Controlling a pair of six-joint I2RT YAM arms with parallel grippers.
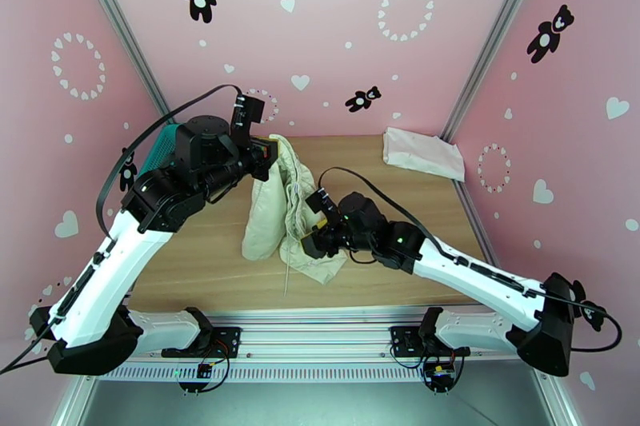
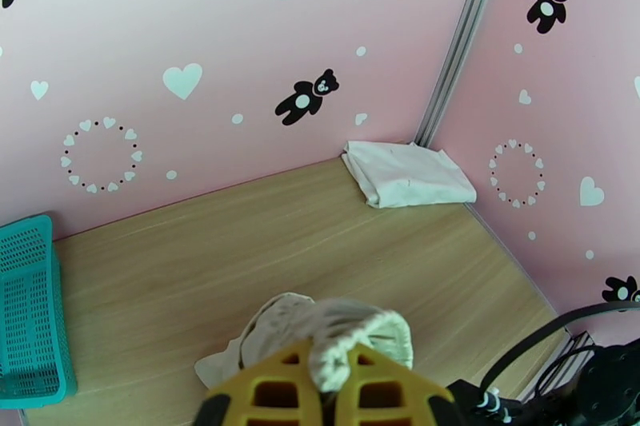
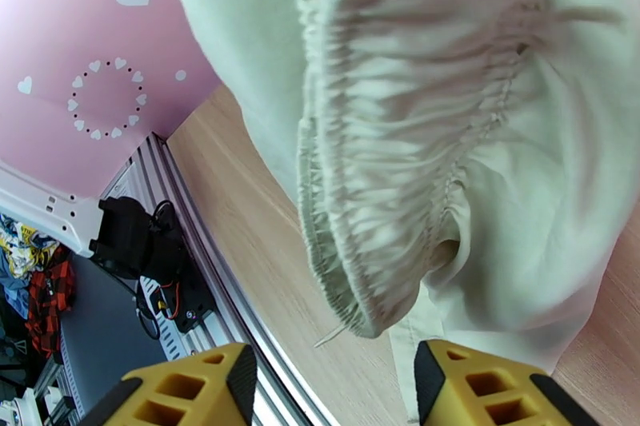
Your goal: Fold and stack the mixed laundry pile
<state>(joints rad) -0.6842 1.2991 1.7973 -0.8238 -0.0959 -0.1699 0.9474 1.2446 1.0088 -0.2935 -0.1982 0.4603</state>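
The left jaws pinch the cream garment by its waistband, held raised; the cloth trails from 12 to 6 o'clock onto the surface. The right jaws stand spread at its lower edge, nearer, with the cloth in front of them.

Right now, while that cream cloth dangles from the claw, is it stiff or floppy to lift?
Probably floppy: the cream garment sags in folds from the left gripper down onto the table. Likely light, since one pinched edge holds it up. Its gathered waistband may stretch when pulled.
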